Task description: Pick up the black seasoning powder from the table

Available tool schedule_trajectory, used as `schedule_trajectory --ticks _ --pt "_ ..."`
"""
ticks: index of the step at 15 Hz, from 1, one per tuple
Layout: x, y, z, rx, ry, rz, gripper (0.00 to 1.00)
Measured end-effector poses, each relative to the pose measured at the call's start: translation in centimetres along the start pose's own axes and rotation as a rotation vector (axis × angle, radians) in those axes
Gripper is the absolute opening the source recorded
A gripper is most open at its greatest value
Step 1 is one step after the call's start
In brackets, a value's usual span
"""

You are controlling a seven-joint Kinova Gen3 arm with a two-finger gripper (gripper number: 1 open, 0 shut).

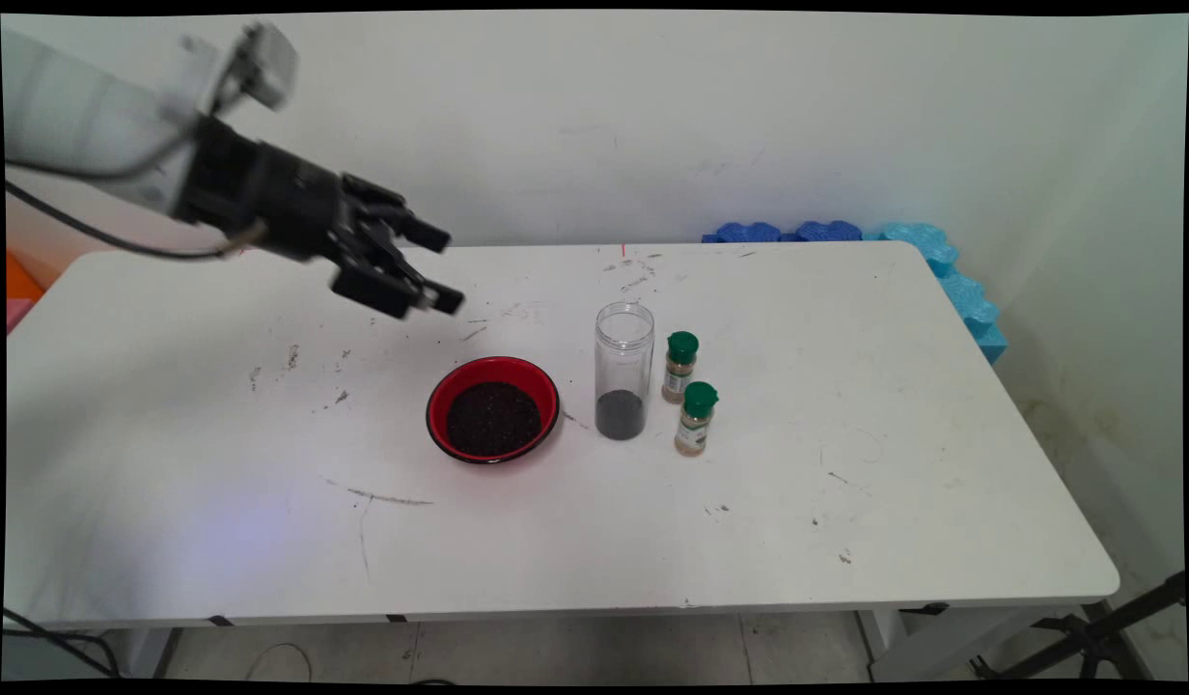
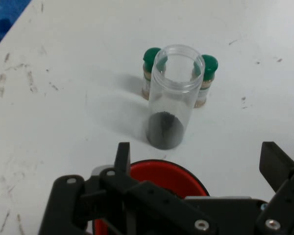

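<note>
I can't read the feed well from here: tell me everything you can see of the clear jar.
The jar is a tall clear cylinder, plastic by its look, standing upright on the table with no lid. A shallow layer of dark grains covers its bottom. The red bowl is close on one side, two green-capped bottles on the other. Nothing visibly touches it; the gripper is apart.

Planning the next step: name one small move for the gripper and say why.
Probably lower the open gripper toward the red bowl: it hangs empty above the table, up and left of the bowl, with the clear jar beyond it.
</note>
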Motion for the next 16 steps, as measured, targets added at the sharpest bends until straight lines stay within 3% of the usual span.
schedule_trajectory --ticks 9,16 --pt "-1.1 0.6 8.7 0.012 -0.004 0.009 1.0" --pt "-1.5 0.5 14.0 -0.003 -0.016 0.01 1.0"
